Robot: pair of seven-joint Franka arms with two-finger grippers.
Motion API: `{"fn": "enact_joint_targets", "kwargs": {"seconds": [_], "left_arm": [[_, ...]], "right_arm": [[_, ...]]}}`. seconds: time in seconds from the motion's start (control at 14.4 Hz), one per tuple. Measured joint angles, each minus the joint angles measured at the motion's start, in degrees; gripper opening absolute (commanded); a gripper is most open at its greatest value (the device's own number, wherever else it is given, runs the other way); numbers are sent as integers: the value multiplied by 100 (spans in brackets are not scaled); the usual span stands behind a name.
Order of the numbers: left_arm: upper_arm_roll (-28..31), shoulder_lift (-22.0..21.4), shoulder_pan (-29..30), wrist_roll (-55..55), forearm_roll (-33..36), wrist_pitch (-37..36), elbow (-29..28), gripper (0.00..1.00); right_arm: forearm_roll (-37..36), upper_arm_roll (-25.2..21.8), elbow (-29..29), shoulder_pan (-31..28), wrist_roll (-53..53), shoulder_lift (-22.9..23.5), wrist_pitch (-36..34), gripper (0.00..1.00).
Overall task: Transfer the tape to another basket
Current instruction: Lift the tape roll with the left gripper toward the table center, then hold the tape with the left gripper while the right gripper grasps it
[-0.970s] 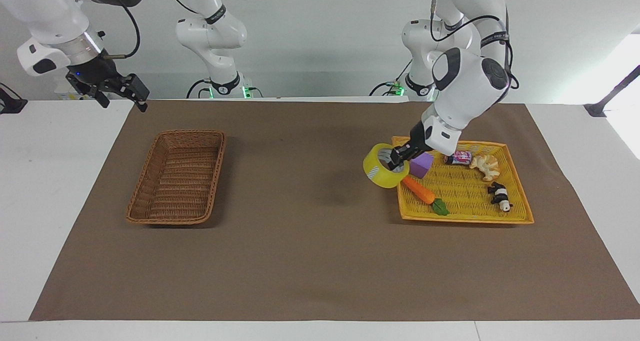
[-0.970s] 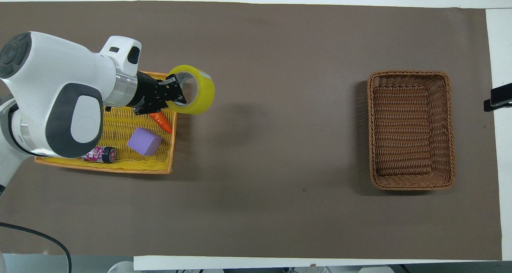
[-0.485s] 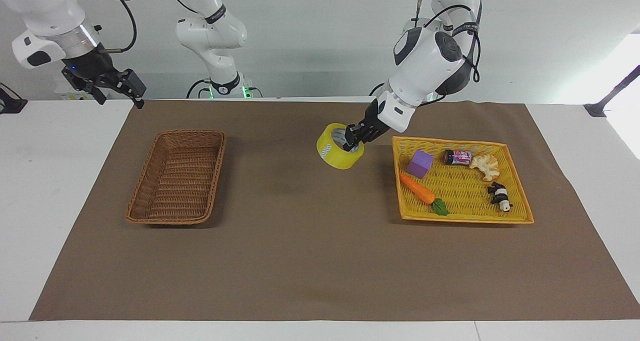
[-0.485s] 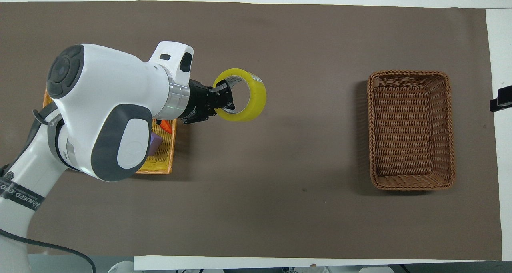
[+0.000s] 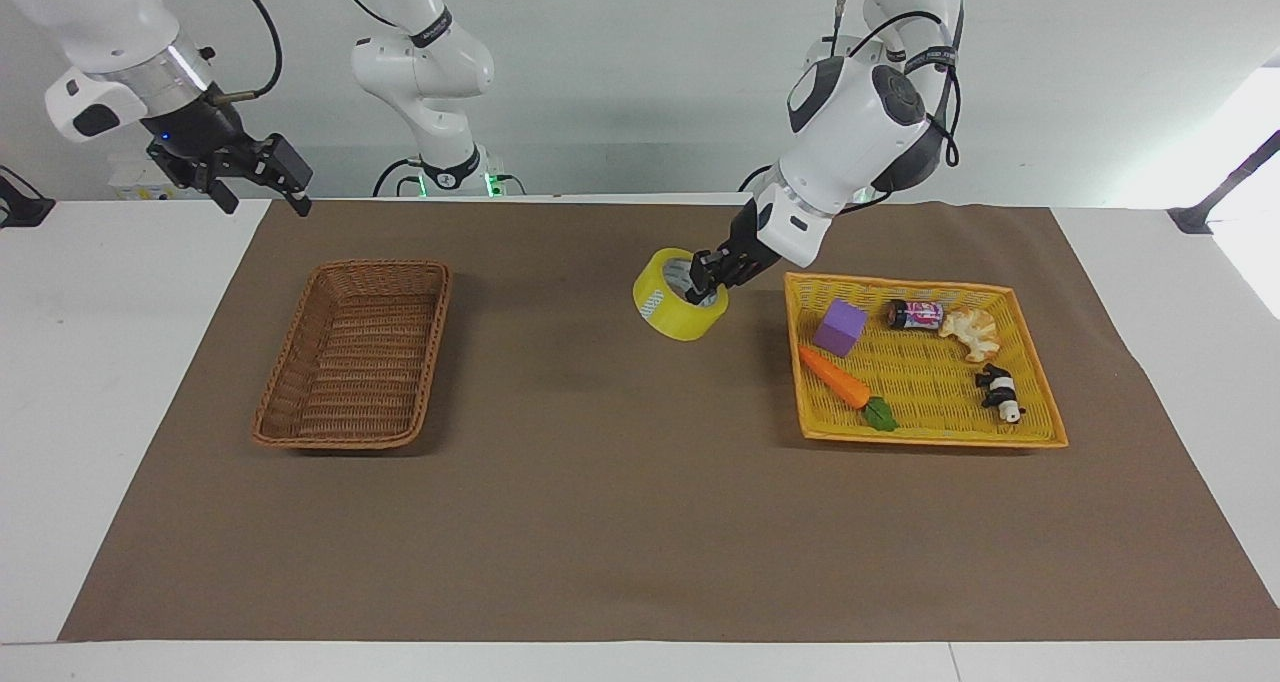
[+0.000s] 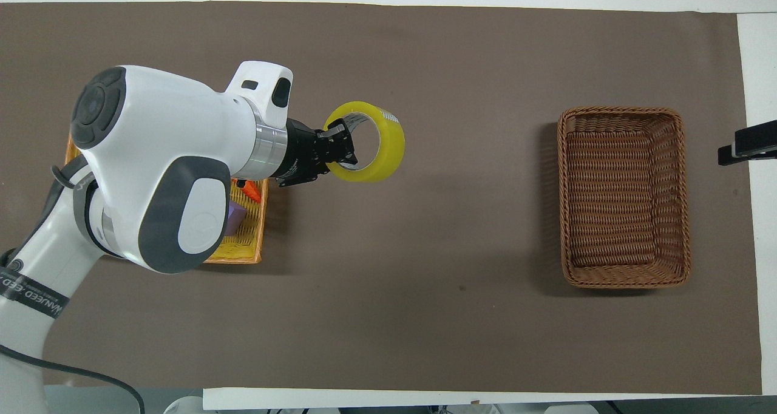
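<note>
Left gripper closed on the tape, pinching one wall of the ring: one finger inside the core, one on the outer face. Roll hangs tilted in the air over the brown mat, between the yellow tray and the wicker basket, closer to the tray.

Handling, as judged: rigid, moderately light, glossy face likely slick (wall pinch suits it; a grip across the full width looks too wide).

Right gripper is moving in aloft near the wicker basket's end of the table, fingers apart, empty.
</note>
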Motion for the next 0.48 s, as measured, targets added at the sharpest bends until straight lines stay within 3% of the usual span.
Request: {"fn": "enact_joint_targets", "kwargs": {"seconds": [0.28, 0.48], "left_arm": [[2, 3, -9, 0, -9, 9, 87, 0], [6, 6, -9, 0, -9, 11, 92, 0]], "right_arm": [[1640, -6, -83, -44, -130, 0, 36, 100], [2331, 178, -159, 45, -208, -1, 396, 100]]}}
